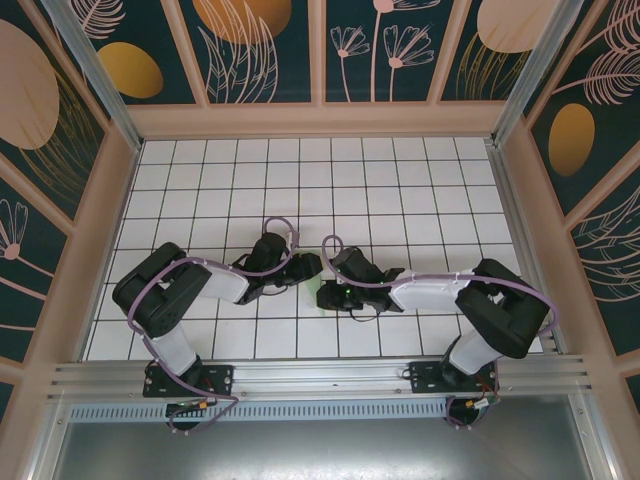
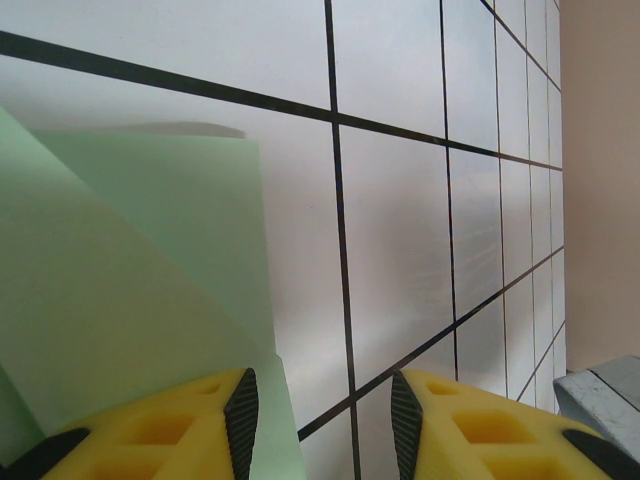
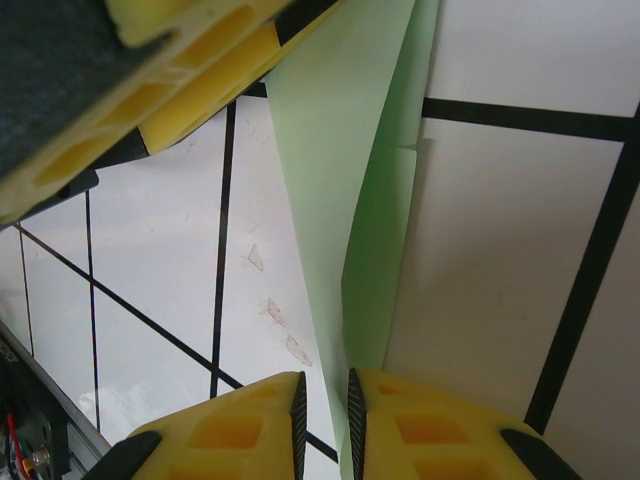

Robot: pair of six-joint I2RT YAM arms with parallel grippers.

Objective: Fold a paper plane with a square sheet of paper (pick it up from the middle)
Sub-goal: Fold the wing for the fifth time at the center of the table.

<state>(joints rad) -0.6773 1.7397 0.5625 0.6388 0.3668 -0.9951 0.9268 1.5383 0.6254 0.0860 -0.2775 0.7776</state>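
Mint-green paper [image 3: 335, 150], partly folded, lies lower centre between the arms. The right gripper [image 3: 325, 410] straddles its raised fold, fingers narrowly apart. The left gripper [image 2: 325, 415] stands open at its edge. This looks like a creasing step; the next move calls for flattening the fold without shifting the paper.

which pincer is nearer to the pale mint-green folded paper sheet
Right, narrowly. The pale mint-green folded paper sheet sits inside the narrow gap of the right pincer; the left pincer has one finger over the sheet, its gap mostly beside it.
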